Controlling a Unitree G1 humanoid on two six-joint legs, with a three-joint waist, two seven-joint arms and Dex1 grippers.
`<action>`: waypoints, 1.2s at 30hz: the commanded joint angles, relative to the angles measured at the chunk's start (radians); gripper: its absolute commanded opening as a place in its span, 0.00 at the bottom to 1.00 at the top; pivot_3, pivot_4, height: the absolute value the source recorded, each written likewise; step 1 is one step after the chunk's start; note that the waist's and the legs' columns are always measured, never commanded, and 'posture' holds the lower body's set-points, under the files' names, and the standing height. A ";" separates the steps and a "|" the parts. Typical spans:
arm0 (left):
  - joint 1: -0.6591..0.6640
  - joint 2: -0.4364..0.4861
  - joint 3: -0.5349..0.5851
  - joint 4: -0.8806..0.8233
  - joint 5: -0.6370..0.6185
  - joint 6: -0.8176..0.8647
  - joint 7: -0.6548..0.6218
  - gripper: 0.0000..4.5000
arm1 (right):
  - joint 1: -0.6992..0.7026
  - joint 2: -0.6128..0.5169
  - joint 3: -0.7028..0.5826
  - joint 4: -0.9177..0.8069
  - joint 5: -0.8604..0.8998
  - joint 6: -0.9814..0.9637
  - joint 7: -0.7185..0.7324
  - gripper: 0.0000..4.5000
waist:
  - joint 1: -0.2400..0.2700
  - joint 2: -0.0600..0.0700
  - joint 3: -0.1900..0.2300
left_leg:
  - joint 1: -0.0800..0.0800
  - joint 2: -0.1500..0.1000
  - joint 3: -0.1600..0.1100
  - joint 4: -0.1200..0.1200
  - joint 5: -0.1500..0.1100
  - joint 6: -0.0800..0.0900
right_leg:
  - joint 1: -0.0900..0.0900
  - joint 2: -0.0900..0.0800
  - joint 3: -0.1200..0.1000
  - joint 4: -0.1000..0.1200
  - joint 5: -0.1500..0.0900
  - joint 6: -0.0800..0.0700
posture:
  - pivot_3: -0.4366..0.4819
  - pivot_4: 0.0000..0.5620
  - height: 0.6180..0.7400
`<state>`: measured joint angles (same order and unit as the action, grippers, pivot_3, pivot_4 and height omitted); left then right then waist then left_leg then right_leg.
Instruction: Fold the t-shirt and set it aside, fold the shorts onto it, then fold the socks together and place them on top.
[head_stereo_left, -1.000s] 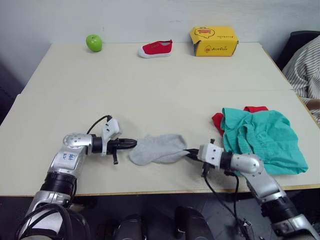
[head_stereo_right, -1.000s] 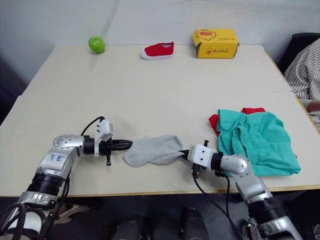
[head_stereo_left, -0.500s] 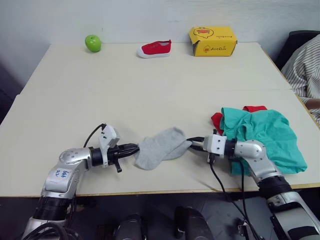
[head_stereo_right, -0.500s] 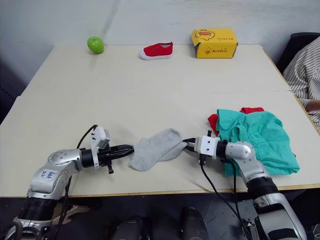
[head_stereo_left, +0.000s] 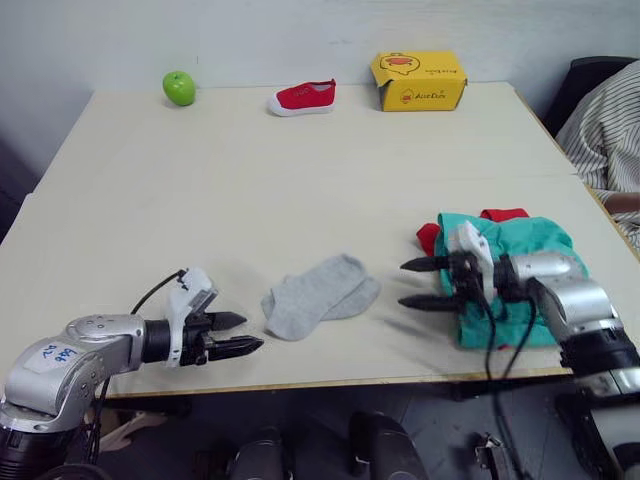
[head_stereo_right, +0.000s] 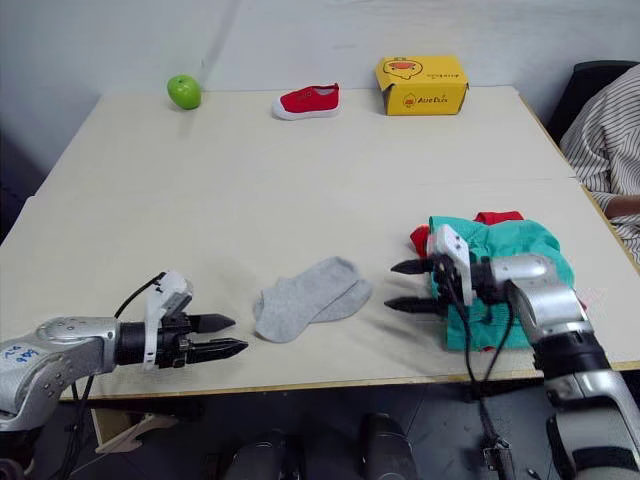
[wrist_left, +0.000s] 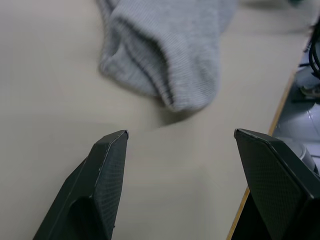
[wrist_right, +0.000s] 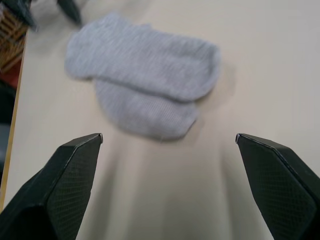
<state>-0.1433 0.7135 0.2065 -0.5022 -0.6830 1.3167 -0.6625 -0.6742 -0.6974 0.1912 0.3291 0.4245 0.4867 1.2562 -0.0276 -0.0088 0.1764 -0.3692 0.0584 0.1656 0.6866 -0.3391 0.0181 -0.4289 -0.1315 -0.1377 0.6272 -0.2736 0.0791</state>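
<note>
**Socks folded and loose between two spread grippers**

While both grippers sit spread apart with nothing in them, the socks (head_stereo_left: 320, 297) lie flat on the table (head_stereo_left: 300, 180) right between them, touching neither. From the socks, the left gripper (head_stereo_left: 238, 334) is off at about 8 o'clock near the front edge, fingers parted and pointing at the cuff end. The right gripper (head_stereo_left: 421, 283) is at roughly 3 o'clock, its two black fingers wide apart and aimed back at the toe end, held just above the tabletop.

Table is a plain cream top against a pale wall. Along the far edge there's a green apple (head_stereo_left: 180, 87) at 11 o'clock, a small red shoe (head_stereo_left: 302, 97) at 12 and a yellow box (head_stereo_left: 418, 81) at 1. A person's striped sleeve (head_stereo_left: 608, 125) pokes in at the right edge.

The socks are light grey, stacked one over the other but a bit offset, so both toes show. The shorts (head_stereo_left: 520, 272) are a teal bundle behind the right gripper, sitting on the t-shirt (head_stereo_left: 430, 238), which peeks out red along the far and left sides.
</note>
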 joint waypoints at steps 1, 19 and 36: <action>-0.030 -0.075 -0.008 -0.057 -0.019 0.172 0.121 0.79 | -0.085 0.087 0.033 0.080 -0.064 0.080 -0.079 0.98 | 0.005 0.000 0.000 | -0.001 0.000 0.000 0.000 0.000 0.000 | 0.000 0.000 0.000 0.000 0.000 0.000 | 0.48 0.27 1.00; -0.021 -0.232 -0.090 -0.063 0.003 0.151 0.243 0.00 | -0.119 0.255 0.006 0.108 -0.149 0.053 -0.155 0.24 | 0.023 0.001 -0.001 | 0.000 -0.004 0.001 0.000 0.000 0.000 | 0.000 -0.001 0.002 0.000 0.001 0.001 | 0.48 0.27 1.00; -0.030 -0.060 0.042 0.075 -0.102 0.016 0.011 0.00 | -0.013 0.226 -0.107 -0.114 -0.061 0.141 -0.206 0.01 | 0.002 0.001 -0.001 | -0.002 -0.002 0.002 -0.002 0.000 -0.001 | -0.002 0.000 0.002 -0.001 0.001 0.001 | 0.48 0.27 1.00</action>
<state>-0.1764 0.6401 0.2475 -0.4154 -0.7533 1.3446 -0.6243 -0.6960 -0.4613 0.1066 0.2504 0.3440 0.6216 1.0542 -0.0255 -0.0082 0.1755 -0.3710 0.0564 0.1673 0.6842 -0.3395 0.0175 -0.4311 -0.1313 -0.1362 0.6261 -0.2730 0.0800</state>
